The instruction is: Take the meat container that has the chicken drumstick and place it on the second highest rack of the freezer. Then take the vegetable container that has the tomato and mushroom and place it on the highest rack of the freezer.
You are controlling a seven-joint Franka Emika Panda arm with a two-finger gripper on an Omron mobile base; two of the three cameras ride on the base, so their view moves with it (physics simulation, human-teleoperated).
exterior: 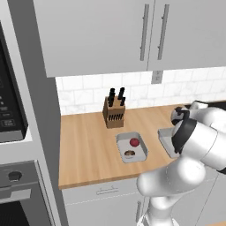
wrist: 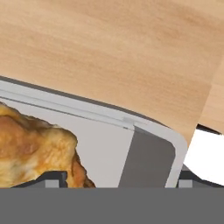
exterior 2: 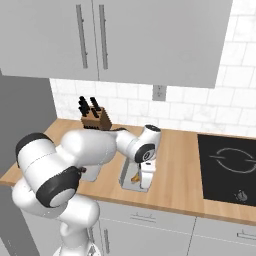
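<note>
Arm: white Franka arm bent low over the wooden counter [exterior 2: 175, 175], wrist pointed down near its front edge.
Gripper [exterior 2: 140, 181]: jaws apart, straddling a wall of the shallow grey meat tray [wrist: 153, 144].
Drumstick: golden-brown chicken drumstick [wrist: 35, 148] lies in that tray, beside one fingertip.

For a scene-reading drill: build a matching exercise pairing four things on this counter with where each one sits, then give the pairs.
Things:
1. small round red tomato
2. wooden knife block with black handles
3. golden-brown chicken drumstick
4. black glass cooktop

Places:
A. set into the counter's right end
B. in the grey tray under the gripper
C. against the white tiled wall
D. in the grey tray beside a brown mushroom

Pairs: 1-D, 2-C, 3-B, 4-A
</note>
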